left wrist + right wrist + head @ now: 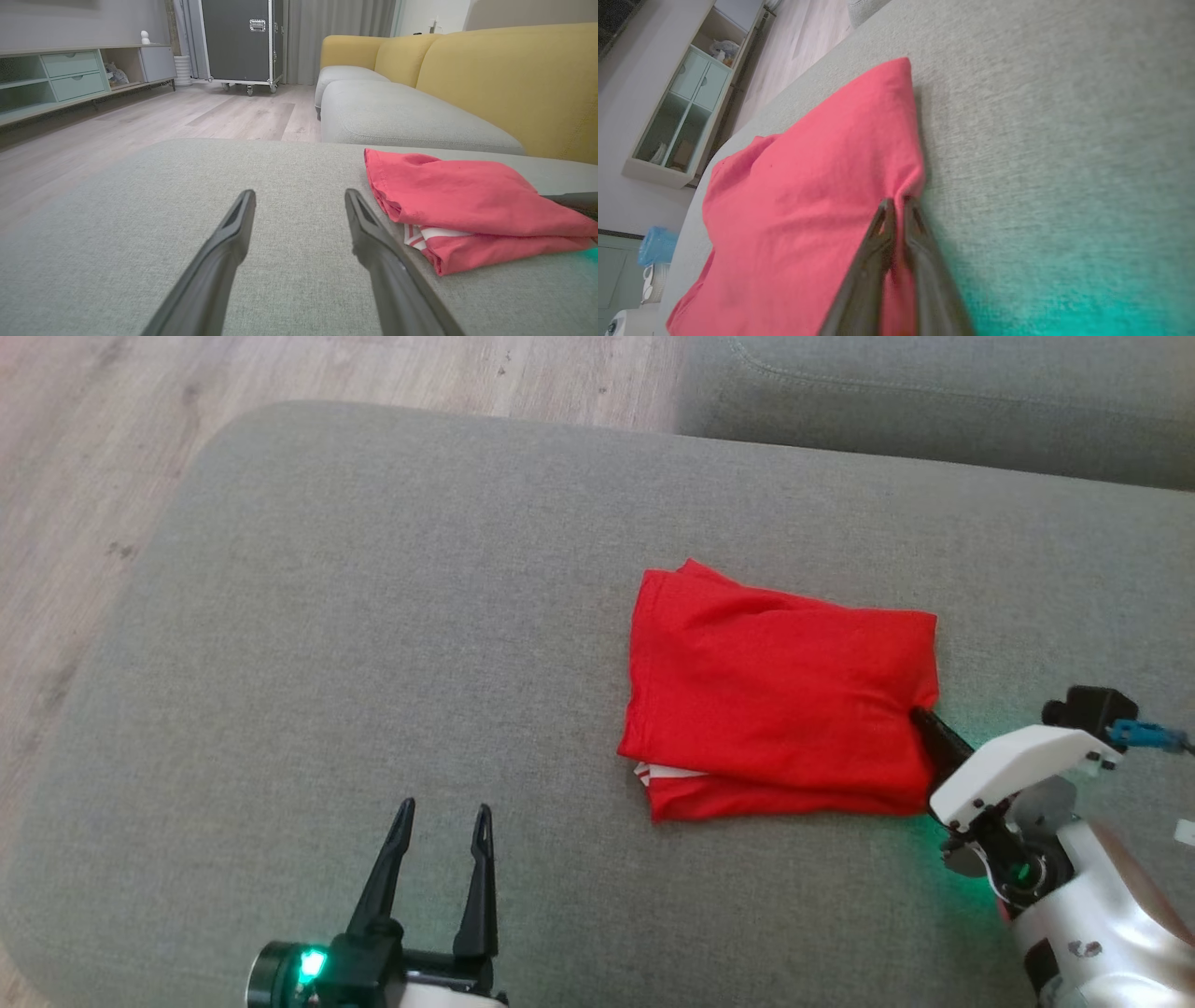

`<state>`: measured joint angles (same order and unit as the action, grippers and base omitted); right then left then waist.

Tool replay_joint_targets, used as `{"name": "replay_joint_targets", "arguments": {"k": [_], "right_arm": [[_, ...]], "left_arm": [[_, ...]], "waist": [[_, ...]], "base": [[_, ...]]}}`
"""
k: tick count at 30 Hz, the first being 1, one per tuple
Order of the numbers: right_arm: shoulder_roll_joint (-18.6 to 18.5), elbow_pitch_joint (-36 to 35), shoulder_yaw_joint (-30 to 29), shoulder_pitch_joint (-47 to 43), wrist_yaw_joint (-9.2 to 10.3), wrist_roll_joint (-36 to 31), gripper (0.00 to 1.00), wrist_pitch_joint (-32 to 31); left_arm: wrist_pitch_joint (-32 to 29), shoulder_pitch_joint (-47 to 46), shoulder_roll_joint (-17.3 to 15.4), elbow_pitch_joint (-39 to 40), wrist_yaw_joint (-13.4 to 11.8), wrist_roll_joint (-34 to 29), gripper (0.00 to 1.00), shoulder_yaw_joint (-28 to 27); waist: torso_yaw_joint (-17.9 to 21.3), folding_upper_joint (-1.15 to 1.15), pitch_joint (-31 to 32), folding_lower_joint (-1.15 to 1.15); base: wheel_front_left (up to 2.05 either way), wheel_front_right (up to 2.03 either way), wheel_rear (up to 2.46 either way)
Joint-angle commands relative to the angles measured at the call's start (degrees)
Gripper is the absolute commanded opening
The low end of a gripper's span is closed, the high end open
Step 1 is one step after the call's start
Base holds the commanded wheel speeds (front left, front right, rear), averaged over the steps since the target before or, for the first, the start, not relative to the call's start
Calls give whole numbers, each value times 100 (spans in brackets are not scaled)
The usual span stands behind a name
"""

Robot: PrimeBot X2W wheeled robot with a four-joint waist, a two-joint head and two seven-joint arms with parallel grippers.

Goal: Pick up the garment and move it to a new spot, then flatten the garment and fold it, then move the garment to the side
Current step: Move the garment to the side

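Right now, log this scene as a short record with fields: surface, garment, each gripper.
surface: grey woven fabric cushion
garment: folded red cloth garment, lying on the cushion, a white-striped layer peeking out at one corner
left gripper: open, empty, apart from the garment
right gripper: shut on the garment's right edge
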<state>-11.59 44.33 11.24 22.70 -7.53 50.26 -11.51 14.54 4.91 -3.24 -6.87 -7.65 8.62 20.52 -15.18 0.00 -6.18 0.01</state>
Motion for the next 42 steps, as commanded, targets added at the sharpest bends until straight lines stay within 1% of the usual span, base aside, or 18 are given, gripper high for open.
{"name": "replay_joint_targets", "arguments": {"k": [1, 4, 9, 13, 17, 22, 23, 26, 30, 33, 36, 39, 42], "right_arm": [[-61, -144, 169, 180, 4, 77, 0, 44], [-201, -205, 257, 227, 4, 178, 0, 178], [-677, -422, 531, 315, 4, 114, 0, 276], [-1217, -726, 711, 403, 4, 44, 0, 215], [-1794, -1039, 754, 511, 4, -50, 0, 135], [-2496, -1435, 659, 603, 4, -187, 0, -61], [-2496, -1435, 659, 603, 4, -187, 0, -61], [-2902, -1625, 501, 593, 4, -249, 0, -164], [-3328, -1765, 214, 591, 4, -360, 0, -264], [-3558, -1810, 2, 583, 4, -460, 0, -282], [-3706, -1834, -221, 589, 4, -527, 0, -307], [-3782, -1847, -450, 615, 4, -620, 0, -327], [-3757, -1814, -716, 649, 4, -718, 0, -377]], "left_arm": [[46, -237, 36, 195, -46, 61, 100, -131], [46, -246, 36, 223, -51, 124, 100, -115], [46, -280, 36, 406, 23, 208, 100, -147], [46, -335, 36, 547, 19, 242, 100, -215], [46, -440, 36, 579, 36, 241, 100, -248], [46, -586, 36, 545, 51, 202, 100, -243], [46, -586, 36, 545, 51, 202, 100, -243], [46, -661, 36, 528, 59, 192, 100, -252], [46, -761, 36, 490, 89, 175, 100, -247], [46, -823, 36, 490, 71, 171, 100, -249], [46, -871, 36, 490, 67, 162, 100, -258], [46, -911, 36, 474, 82, 133, 100, -281], [46, -942, 36, 459, 101, 89, 100, -307]], "waist": [[32, 0, -18, -1], [142, 0, -42, -1], [489, 0, -135, -1], [856, 0, -274, -1], [1190, 0, -429, -1], [1494, 0, -635, -1], [1494, 0, -635, -1], [1632, 0, -763, -1], [1751, 0, -904, -1], [1800, 0, -1001, -1], [1829, 0, -1101, -1], [1850, 0, -1189, -1], [1866, 0, -1256, -1]], "base": [[0, 0, 0], [0, 0, 0], [0, 0, 0], [0, 0, 0], [0, 0, 0], [0, 0, 0], [0, 0, 0], [0, 0, 0], [0, 0, 0], [0, 0, 0], [0, 0, 0], [0, 0, 0], [0, 0, 0]]}}
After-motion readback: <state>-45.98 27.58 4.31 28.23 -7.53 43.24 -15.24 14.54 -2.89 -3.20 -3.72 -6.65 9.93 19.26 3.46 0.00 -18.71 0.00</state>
